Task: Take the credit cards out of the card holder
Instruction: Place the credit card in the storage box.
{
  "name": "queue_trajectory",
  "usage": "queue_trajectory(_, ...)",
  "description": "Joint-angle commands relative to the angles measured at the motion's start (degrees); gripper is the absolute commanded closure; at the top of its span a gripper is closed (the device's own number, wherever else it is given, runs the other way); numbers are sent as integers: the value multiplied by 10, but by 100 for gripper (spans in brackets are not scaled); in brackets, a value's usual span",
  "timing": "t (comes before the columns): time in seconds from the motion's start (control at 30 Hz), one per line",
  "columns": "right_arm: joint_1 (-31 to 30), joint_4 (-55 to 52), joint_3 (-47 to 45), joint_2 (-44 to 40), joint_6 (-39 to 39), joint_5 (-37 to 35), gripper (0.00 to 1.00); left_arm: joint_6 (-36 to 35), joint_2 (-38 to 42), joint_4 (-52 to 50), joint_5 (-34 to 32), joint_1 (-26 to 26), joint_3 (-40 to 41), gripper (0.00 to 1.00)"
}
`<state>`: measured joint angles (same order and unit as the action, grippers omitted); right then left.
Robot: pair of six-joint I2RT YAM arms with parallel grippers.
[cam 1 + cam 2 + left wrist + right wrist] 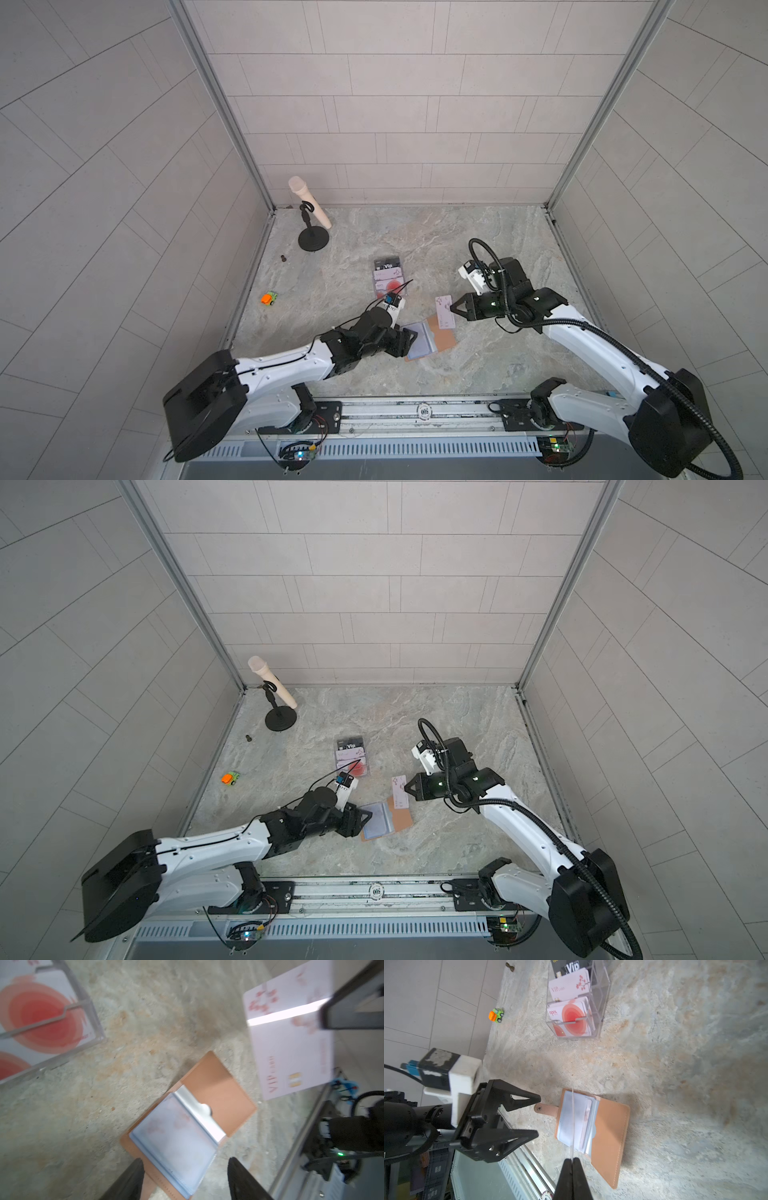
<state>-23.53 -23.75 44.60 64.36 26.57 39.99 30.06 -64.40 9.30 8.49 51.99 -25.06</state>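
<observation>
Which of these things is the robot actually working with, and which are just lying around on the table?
In the job:
- card holder, lying open
- pink card in the shut right gripper
- open left gripper beside the holder
- clear stand of cards, possibly the drop-off

Lying about:
- microphone on its stand
- toy car
- small dark bit

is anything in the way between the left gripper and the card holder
Nothing visible. The left gripper is open right at the strap end of the tan card holder, with no object between them.
</observation>
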Motion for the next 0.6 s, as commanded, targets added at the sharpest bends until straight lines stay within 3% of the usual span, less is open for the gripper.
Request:
queue_trajectory(0.0, 5, 67, 6, -6, 16, 55, 100, 11, 47, 24, 102, -43, 5, 31)
queue_trajectory(0.07, 5, 102, 6, -10, 29, 80, 100, 30, 76, 59, 161, -74, 15, 31)
queue_trajectory(0.27, 4, 154, 15, -39, 44, 119, 100, 50, 129, 88, 249, -115, 9, 26)
queue_trajectory(0.4, 0, 177, 20, -50, 48, 130, 100, 76, 114, 131, 304, -130, -1, 26)
queue_trajectory(0.57, -13, 212, 16, -55, 59, 136, 100, 140, 62, 258, 366, -131, -2, 29)
